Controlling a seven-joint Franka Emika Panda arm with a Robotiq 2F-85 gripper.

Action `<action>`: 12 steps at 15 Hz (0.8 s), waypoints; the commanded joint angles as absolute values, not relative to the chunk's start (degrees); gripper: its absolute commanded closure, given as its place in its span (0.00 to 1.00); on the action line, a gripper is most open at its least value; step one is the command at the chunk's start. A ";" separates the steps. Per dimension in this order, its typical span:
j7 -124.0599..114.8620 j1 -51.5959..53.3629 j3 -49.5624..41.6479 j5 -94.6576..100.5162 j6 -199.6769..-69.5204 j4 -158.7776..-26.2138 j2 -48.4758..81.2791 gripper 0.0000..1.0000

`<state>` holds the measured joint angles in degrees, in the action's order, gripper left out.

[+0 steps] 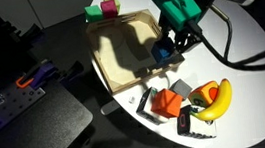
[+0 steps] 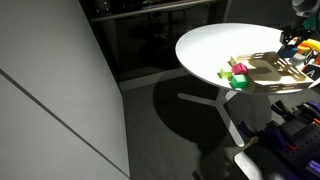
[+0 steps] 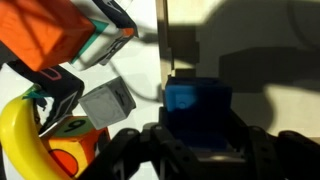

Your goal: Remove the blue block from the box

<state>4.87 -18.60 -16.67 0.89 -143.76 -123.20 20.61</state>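
Claw (image 3: 197, 138) straddles blue block (image 3: 196, 100), jaws close at its sides, gripping it; block hangs in claw above the box's rim; risk: weak hold, block drops back in

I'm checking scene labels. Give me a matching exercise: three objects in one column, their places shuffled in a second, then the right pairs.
Objects:
1. small blue cube
2. curved yellow banana
3. small green block

Places:
a. beside a pink block
b. between the fingers of the gripper
c. near an orange block, outside the light wooden tray

Pairs: 1-b, 2-c, 3-a
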 commanded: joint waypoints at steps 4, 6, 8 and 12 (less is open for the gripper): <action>3.94 -22.89 -18.52 -2.41 -142.87 -121.89 19.93 0.69; 4.02 -23.64 -18.85 -3.03 -142.98 -121.97 19.86 0.19; 4.80 -24.21 -18.62 -3.76 -142.75 -122.26 19.49 0.12; 6.86 -24.31 -17.46 -5.03 -143.47 -123.60 17.92 0.00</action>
<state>4.82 -23.63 -18.82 -3.19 -143.80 -122.57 20.40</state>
